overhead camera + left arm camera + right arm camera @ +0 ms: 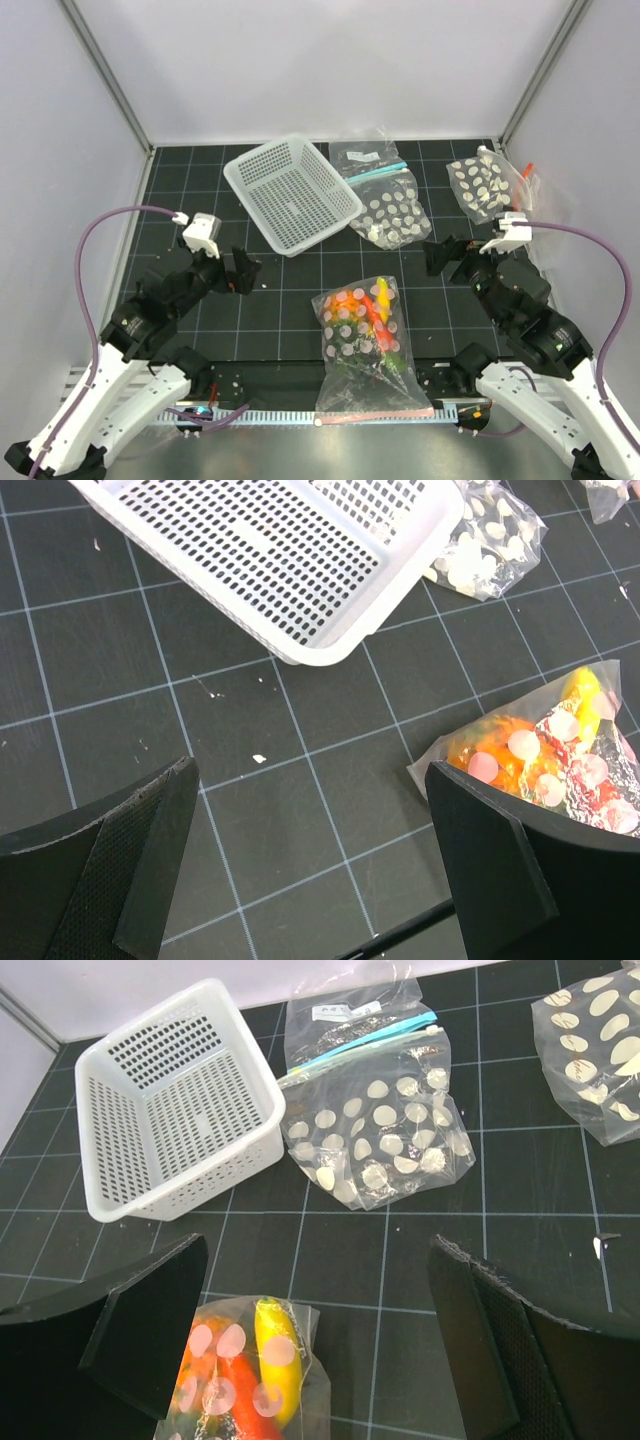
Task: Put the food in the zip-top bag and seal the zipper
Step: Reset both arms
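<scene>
The zip-top bag [362,340] lies flat at the table's near centre, its pink zipper [375,414] along the near edge. The food sits inside it: a yellow banana [275,1345], a red pepper [232,1390] and an orange pineapple [500,755]. My left gripper [240,272] hovers open to the bag's left, nothing between its fingers [135,865]. My right gripper [445,258] stands open just right of the bag's far end, and its left finger [140,1325] overlaps the bag's corner in the right wrist view. Neither gripper holds anything.
A white mesh basket [292,193] stands at the back centre. Beside it lies a clear, white-dotted bag with a teal strip [370,158]. Another dotted bag with an orange strip [487,185] lies at the back right.
</scene>
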{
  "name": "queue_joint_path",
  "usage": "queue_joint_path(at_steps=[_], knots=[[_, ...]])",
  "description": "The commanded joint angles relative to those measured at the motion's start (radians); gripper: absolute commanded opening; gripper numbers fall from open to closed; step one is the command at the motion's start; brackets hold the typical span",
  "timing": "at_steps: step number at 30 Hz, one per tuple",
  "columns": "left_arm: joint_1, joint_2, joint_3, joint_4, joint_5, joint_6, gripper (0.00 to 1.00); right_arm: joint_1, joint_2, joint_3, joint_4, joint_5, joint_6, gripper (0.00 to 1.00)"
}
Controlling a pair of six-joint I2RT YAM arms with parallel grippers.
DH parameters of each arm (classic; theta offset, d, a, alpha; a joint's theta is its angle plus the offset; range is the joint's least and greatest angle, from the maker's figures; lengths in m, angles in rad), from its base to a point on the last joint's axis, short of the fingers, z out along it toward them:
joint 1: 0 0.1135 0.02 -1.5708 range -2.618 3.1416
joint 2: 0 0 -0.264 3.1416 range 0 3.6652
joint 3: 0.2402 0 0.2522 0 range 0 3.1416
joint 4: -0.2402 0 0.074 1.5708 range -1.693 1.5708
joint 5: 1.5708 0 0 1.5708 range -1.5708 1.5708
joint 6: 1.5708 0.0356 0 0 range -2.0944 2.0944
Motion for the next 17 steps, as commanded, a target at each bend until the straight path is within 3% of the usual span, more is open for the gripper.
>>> queue_joint_path(at_steps=[1, 17], knots=[[0.006, -0.024, -0.006, 0.057, 0.01, 0.015, 1.0, 0.0, -0.003, -0.011, 0.003, 0.028, 0.017, 0.98], [0.008, -0.026, -0.006, 0.056, -0.011, 0.021, 1.0, 0.0, -0.023, -0.007, -0.017, 0.045, 0.033, 0.99]])
